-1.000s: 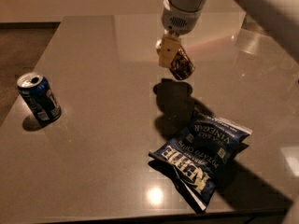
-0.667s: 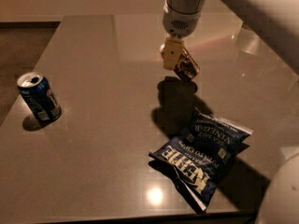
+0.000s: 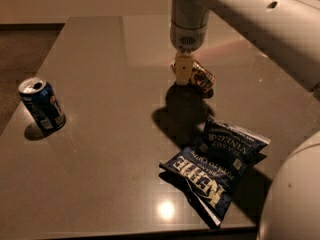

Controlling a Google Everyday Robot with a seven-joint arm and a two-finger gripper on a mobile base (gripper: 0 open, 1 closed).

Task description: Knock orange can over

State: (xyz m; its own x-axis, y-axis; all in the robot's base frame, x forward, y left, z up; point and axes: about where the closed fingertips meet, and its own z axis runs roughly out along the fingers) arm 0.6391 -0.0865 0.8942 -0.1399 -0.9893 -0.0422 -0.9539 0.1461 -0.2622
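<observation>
**As the orange can leans, a topple is judged near**

Nearest, a crisp bag is seen flat on the tabletop; a blue can is left upright, well apart. Farther back, the end effector is set low against the tilted orange can, presumably to push it over; its opening cannot be told.

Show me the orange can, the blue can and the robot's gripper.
orange can (image 3: 205, 79), camera view: its side with the script.
blue can (image 3: 44, 109), camera view: its label side.
gripper (image 3: 184, 74), camera view: its pale tip, beside the orange can, mid-table.
</observation>
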